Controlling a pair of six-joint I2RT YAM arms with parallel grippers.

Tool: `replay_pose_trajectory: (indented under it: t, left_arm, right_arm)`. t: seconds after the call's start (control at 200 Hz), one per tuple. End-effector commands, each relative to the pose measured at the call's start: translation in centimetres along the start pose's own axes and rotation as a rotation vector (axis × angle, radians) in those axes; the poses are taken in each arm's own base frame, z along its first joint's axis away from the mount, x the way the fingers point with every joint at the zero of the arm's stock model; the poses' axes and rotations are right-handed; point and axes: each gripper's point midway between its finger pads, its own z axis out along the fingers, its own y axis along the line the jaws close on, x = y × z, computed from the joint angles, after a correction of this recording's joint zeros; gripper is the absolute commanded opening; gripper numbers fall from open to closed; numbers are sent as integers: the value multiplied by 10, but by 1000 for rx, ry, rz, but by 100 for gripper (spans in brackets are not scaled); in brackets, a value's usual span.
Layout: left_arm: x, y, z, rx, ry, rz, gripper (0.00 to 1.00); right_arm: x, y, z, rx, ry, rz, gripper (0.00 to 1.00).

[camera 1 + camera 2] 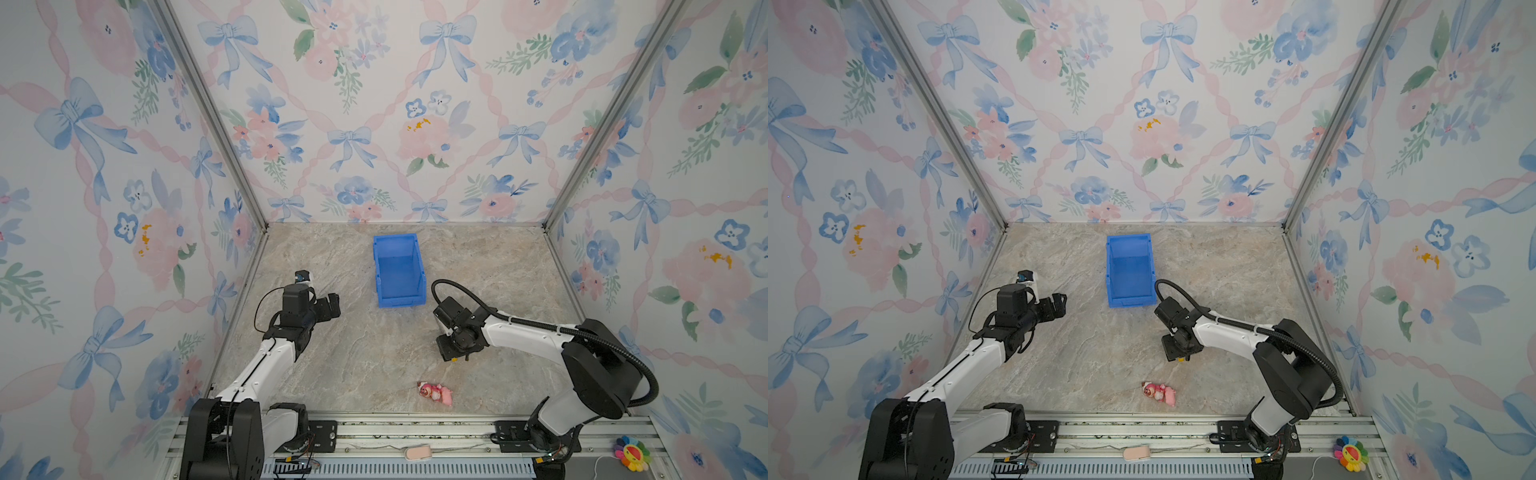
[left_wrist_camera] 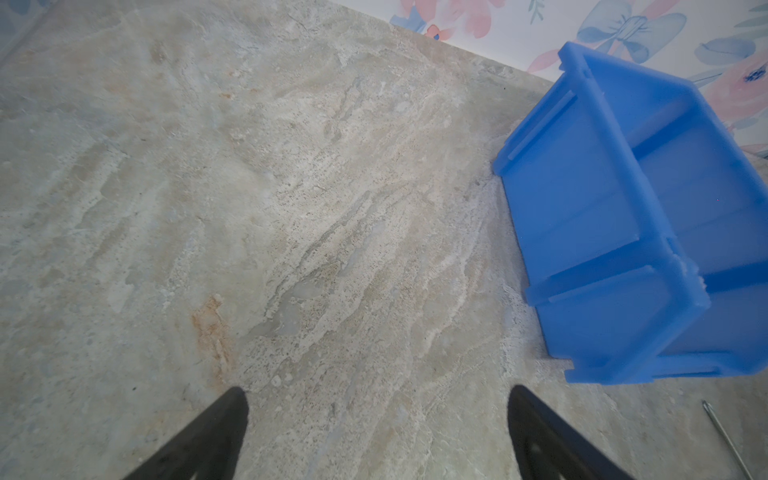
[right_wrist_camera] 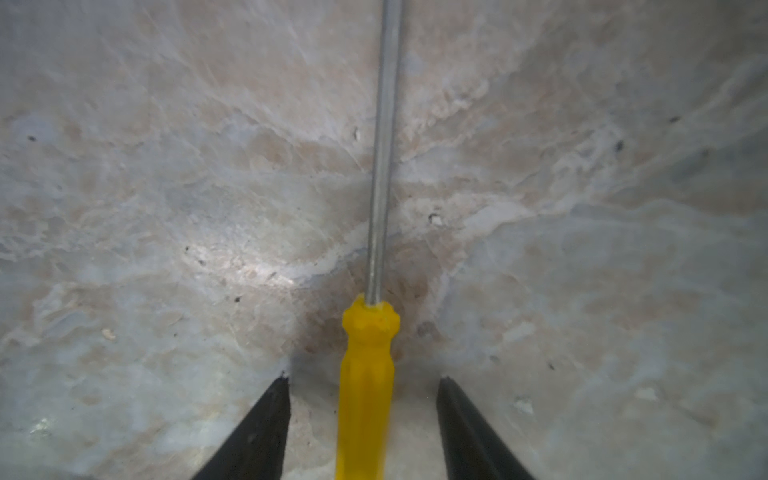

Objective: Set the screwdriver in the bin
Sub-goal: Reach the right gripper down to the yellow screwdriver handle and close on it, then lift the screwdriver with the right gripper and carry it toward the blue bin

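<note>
Table [image 1: 353, 353] in a mottled stone pattern lies under both my arms. On the left, my left claw [image 2: 377, 390] hangs wide apart above bare table, holding nothing. Near the middle, toward the back wall, stands the blue bin [image 1: 401, 301]. Just right of it and nearer, my right claw [image 3: 365, 377] points down, jaws partly apart on either side of the yellow handle of the screwdriver [image 3: 368, 353], a gap on each side. The screwdriver lies flat on the table, outside the bin.
</note>
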Motion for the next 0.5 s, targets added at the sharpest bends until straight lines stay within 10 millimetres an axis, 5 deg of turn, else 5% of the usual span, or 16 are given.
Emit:
replay_pose_trajectory:
  t: [0.0, 0.33, 0.495]
  left_arm:
    - [3, 1, 1, -8, 4, 13, 98]
    - [5, 2, 2, -14, 9, 21, 98]
    - [4, 1, 3, -5, 9, 19, 98]
  right_arm:
    - [1, 7, 2, -3, 13, -3, 54]
    - [4, 8, 4, 15, 43, 5, 25]
    - [0, 10, -1, 21, 19, 4, 21]
